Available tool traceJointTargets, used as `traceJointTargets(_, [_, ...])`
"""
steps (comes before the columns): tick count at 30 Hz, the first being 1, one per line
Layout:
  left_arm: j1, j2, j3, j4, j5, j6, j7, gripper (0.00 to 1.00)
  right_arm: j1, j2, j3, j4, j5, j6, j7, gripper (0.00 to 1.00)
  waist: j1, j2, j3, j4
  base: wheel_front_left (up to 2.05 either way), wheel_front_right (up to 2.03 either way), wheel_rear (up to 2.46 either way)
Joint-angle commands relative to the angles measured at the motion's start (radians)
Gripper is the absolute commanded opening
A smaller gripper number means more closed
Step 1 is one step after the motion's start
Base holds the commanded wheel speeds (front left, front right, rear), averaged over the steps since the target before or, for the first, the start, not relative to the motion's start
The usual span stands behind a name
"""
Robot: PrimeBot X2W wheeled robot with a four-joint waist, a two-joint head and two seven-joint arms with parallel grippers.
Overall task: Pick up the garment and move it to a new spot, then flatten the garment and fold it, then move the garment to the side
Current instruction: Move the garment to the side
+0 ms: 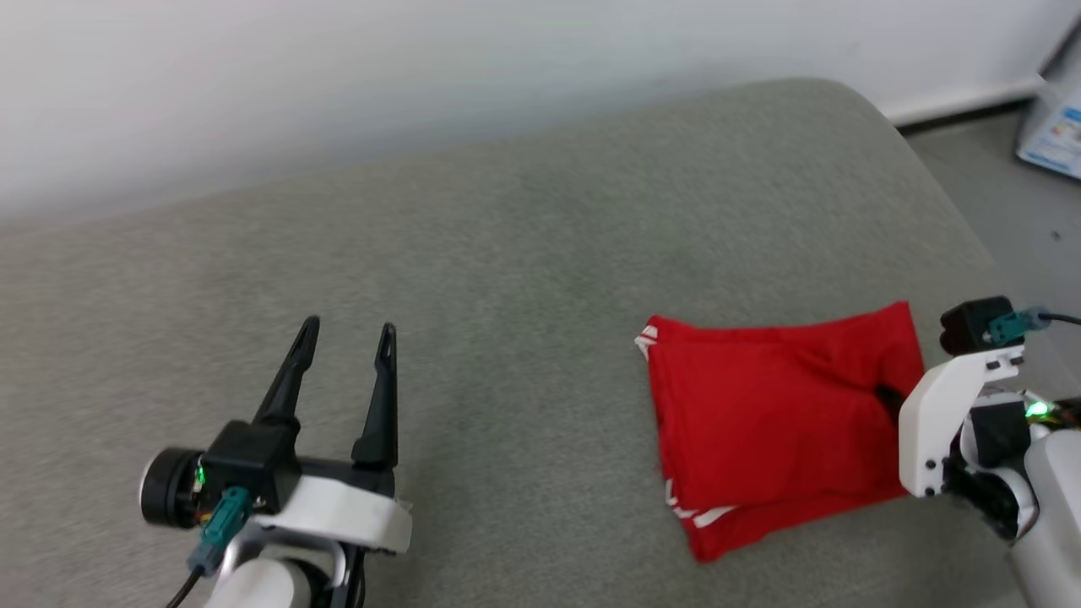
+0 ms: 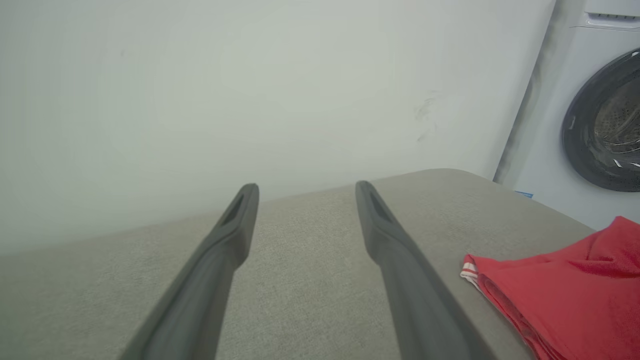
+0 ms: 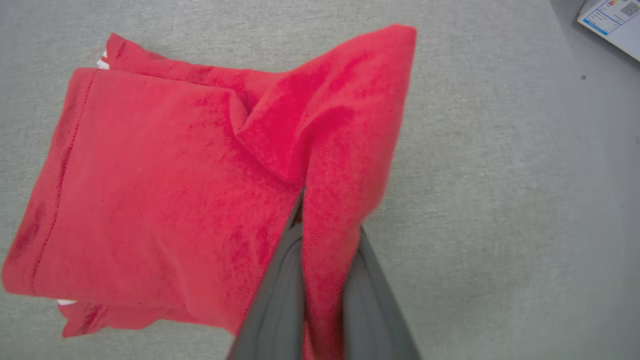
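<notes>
Partly, the garment (image 3: 165, 190) covers pinching jaws of the right gripper (image 3: 325, 240).

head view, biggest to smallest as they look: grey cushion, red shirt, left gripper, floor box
grey cushion
red shirt and left gripper look alike; gripper is nearer, so unranked
box, cut off at the edge
</notes>
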Motion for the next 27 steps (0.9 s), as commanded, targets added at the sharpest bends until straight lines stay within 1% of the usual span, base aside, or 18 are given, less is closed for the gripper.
traceJointTargets(1, [-0.031, 0.011, -0.004, -0.01, 0.013, -0.005, 0.009, 1.0, -0.045, -0.006, 0.0, 0.017, -0.041, -0.001, -0.025, 0.0, 0.0, -0.0001, 0.094, -0.098, 0.0, 0.0, 0.0])
traceJointTargets(4, [-0.082, 0.025, -0.017, -0.033, 0.035, -0.019, 0.038, 1.0, -0.11, 0.004, -0.012, 0.063, -0.081, -0.001, -0.087, 0.0, 0.0, -0.0001, 0.159, -0.127, 0.0, 0.0, 0.0])
traceJointTargets(8, [-0.166, 0.048, -0.036, -0.063, 0.071, -0.04, 0.08, 1.0, -0.2, -0.014, -0.065, 0.144, -0.127, -0.001, -0.174, 0.0, 0.0, -0.0001, 0.25, -0.128, 0.0, 0.0, 0.0])
traceJointTargets(9, [-0.166, 0.048, -0.036, -0.063, 0.071, -0.04, 0.08, 1.0, -0.2, -0.014, -0.065, 0.144, -0.127, -0.001, -0.174, 0.0, 0.0, -0.0001, 0.25, -0.128, 0.0, 0.0, 0.0])
traceJointTargets(14, [-0.263, 0.066, -0.053, -0.103, 0.111, -0.063, 0.126, 1.0, -0.32, -0.052, -0.197, 0.242, -0.179, -0.001, -0.293, 0.0, 0.0, -0.0001, 0.364, -0.098, 0.0, 0.0, 0.0])
traceJointTargets(16, [-0.294, 0.07, -0.057, -0.116, 0.122, -0.07, 0.143, 1.0, -0.359, -0.058, -0.248, 0.274, -0.2, -0.001, -0.347, 0.0, 0.0, -0.0001, 0.403, -0.089, 0.0, 0.0, 0.0])
traceJointTargets(19, [-0.329, 0.079, -0.059, -0.131, 0.136, -0.074, 0.163, 1.0, -0.414, -0.058, -0.307, 0.312, -0.223, -0.001, -0.422, 0.0, 0.0, -0.0001, 0.453, -0.081, 0.0, 0.0, 0.0])
traceJointTargets(22, [-0.357, 0.089, -0.061, -0.142, 0.146, -0.08, 0.179, 1.0, -0.447, -0.044, -0.359, 0.369, -0.255, -0.001, -0.475, 0.0, 0.0, -0.0001, 0.492, -0.077, 0.0, 0.0, 0.0])
traceJointTargets(23, [-0.363, 0.089, -0.063, -0.144, 0.149, -0.081, 0.181, 1.0, -0.454, -0.036, -0.38, 0.397, -0.263, -0.001, -0.483, 0.27, 0.0, -0.0001, 0.501, -0.074, 0.0, 0.0, 0.0])
traceJointTargets(24, [-0.37, 0.09, -0.066, -0.145, 0.152, -0.085, 0.183, 1.0, -0.463, -0.029, -0.401, 0.42, -0.276, -0.001, -0.499, 0.4, 0.0, -0.0001, 0.508, -0.071, 0.0, 0.0, 0.0])
traceJointTargets(25, [-0.375, 0.09, -0.068, -0.145, 0.152, -0.087, 0.187, 1.0, -0.471, -0.029, -0.424, 0.443, -0.293, -0.001, -0.513, 0.4, 0.0, -0.0001, 0.513, -0.068, 0.0, 0.0, 0.0])
traceJointTargets(26, [-0.378, 0.089, -0.07, -0.143, 0.152, -0.089, 0.187, 1.0, -0.475, -0.023, -0.447, 0.47, -0.304, -0.001, -0.52, 1.0, 0.0, -0.0001, 0.515, -0.066, 0.0, 0.0, 0.0])
traceJointTargets(27, [-0.381, 0.089, -0.072, -0.14, 0.151, -0.091, 0.188, 1.0, -0.48, -0.018, -0.47, 0.493, -0.321, -0.001, -0.534, 1.0, 0.0, -0.0001, 0.516, -0.064, 0.0, 0.0, 0.0])
